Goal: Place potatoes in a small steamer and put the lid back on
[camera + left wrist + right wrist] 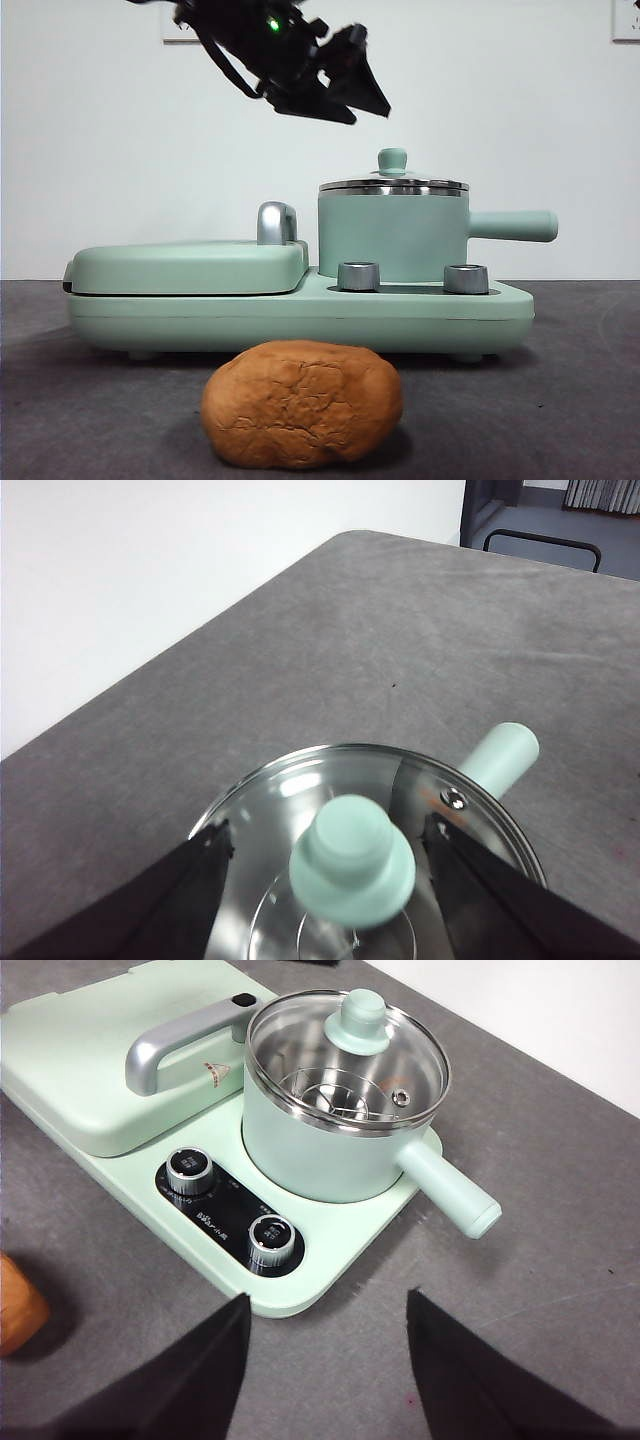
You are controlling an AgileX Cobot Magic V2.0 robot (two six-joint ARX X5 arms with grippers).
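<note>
The potato (300, 403), an oval orange-brown lump with cracked skin, lies on the grey table in front of the appliance; its edge shows in the right wrist view (15, 1305). The mint-green steamer (392, 238) stands on the base with its handle (512, 225) to the right. The glass lid (392, 185) sits on it, knob (352, 860) up. My left gripper (350, 95) is open, above the lid; its jaws are still above the knob, not yet around it. My right gripper (328, 1300) is open and empty, over the table near the base's front corner.
The flat mint-green griddle cover (190, 265) with its chrome handle (277, 222) lies shut left of the steamer. Two dials (358, 276) (465, 278) stand on the base's front. The table's far edge and a white wall lie behind.
</note>
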